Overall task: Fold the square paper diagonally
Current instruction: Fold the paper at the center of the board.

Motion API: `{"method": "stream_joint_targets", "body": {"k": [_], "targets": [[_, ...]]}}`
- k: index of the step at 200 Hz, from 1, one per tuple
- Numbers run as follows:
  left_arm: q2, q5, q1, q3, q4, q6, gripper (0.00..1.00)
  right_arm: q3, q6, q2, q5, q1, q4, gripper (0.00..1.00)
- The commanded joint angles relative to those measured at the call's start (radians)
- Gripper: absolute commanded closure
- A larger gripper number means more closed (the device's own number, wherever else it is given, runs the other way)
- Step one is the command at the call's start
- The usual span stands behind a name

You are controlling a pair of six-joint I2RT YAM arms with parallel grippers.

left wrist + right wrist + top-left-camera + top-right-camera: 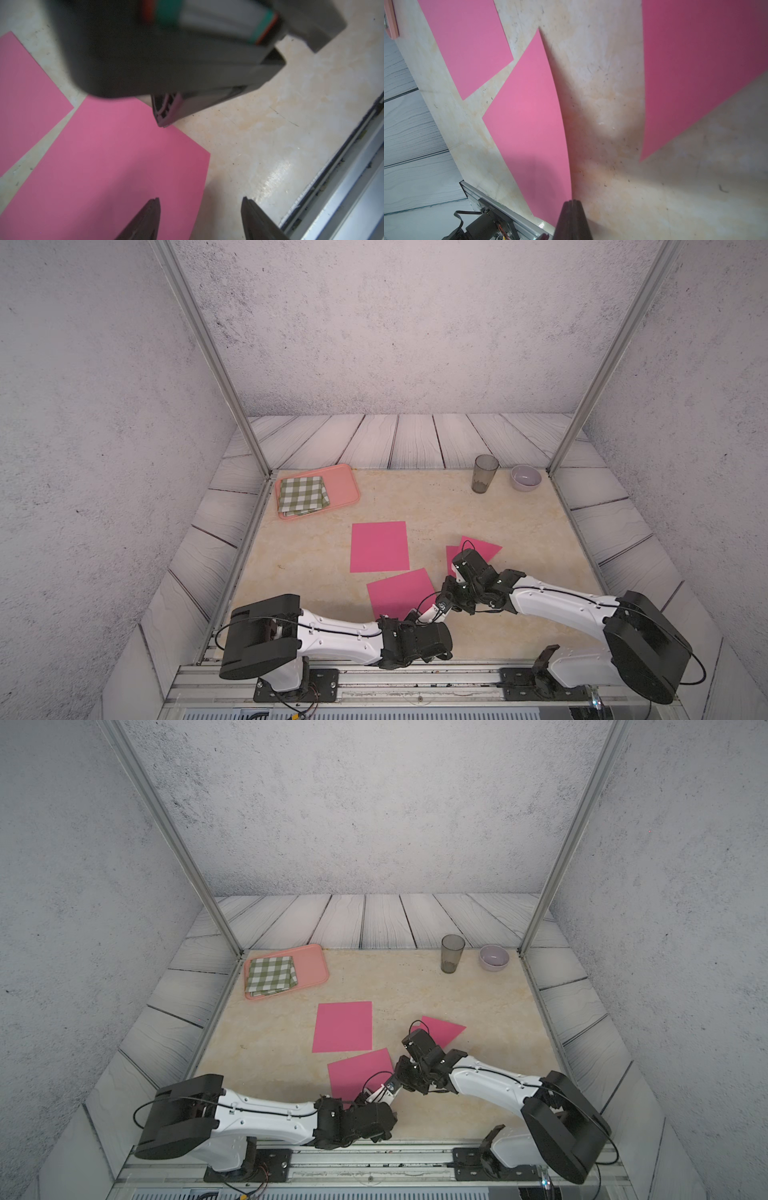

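Observation:
Three pink papers lie on the marble table. The nearest square paper [399,593] [359,1071] [116,166] [527,116] sits curled between both arms. My right gripper [573,202] [163,123] is shut, and its tip pinches that paper's right edge, close to the front right corner. My left gripper [201,199] is open and straddles the paper's front edge by the same corner. One finger hangs over the paper and the other over bare table.
A second square paper [379,546] lies further back. A folded pink triangle [484,549] lies to the right, partly under the right arm. At the back stand a pink tray [345,485] with a checked cloth [302,495], a grey cup [484,472] and a bowl [525,477]. A metal rail [415,674] runs along the front.

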Motion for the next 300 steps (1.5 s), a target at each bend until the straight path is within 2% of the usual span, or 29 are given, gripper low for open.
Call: {"method": "stream_joint_targets", "body": {"k": [1,124,163,300], "targets": [[0.019,-0.067,-0.003,0.008,-0.005,-0.009,0.33,0.017,0.006,0.007,-0.006,0.0,-0.005,1.0],[0.079,-0.101,-0.003,-0.053,0.098,-0.003,0.42,0.013,0.022,-0.006,-0.012,-0.002,0.009,1.0],[0.082,-0.108,-0.003,-0.057,0.108,-0.001,0.55,0.012,0.022,-0.007,-0.016,-0.002,0.012,1.0],[0.063,-0.122,-0.003,-0.04,0.078,0.035,0.84,-0.028,0.039,-0.047,-0.019,-0.003,0.028,1.0]]}}
